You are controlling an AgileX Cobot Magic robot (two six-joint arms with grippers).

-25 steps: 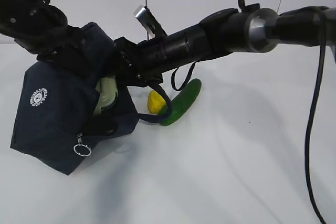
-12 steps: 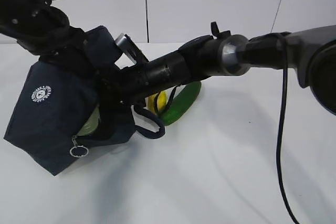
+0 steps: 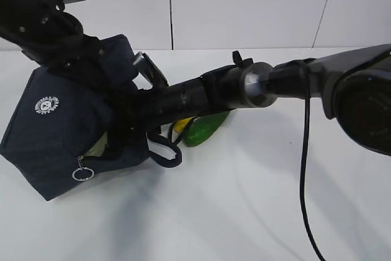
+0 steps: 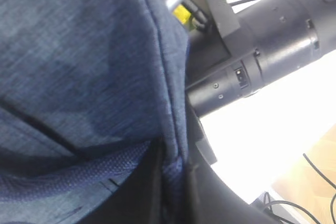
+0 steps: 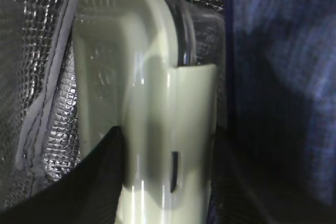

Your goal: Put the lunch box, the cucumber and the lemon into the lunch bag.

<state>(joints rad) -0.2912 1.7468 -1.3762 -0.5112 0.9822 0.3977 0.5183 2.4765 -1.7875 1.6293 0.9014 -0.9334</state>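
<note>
White table [image 3: 256,212], pale wall panels behind. Bag [image 3: 55,132] tipped on its side at left edge of table, mouth facing right, ring pull hanging at lower front.

Change over last second: right arm driven further into bag mouth, box [image 5: 152,124] pushed deeper. Sage lid was plainly exposed at the opening a second ago; now only a thin pale sliver shows at the mouth in exterior view. Bag itself shoved left and rotated a little. Judged: box insertion nearly complete, first of three items almost done.

Right gripper [image 5: 163,203] clamped on box end, dark fingers either side of lid clip, silver quilted lining at left and top in right wrist view. Box seen end-on: pale green lid, clear rim curving over top, rounded corners.

Left gripper [image 4: 170,182] pinching navy fabric of bag's upper edge, holding mouth up; fabric fold runs down between its fingers.

Lemon [image 3: 181,124] and cucumber [image 3: 204,128] on table just right of bag mouth, touching or nearly so, mostly hidden behind right arm. Neither yet bagged. Loop handle [image 3: 164,151] lies slack on table below arm.
</note>
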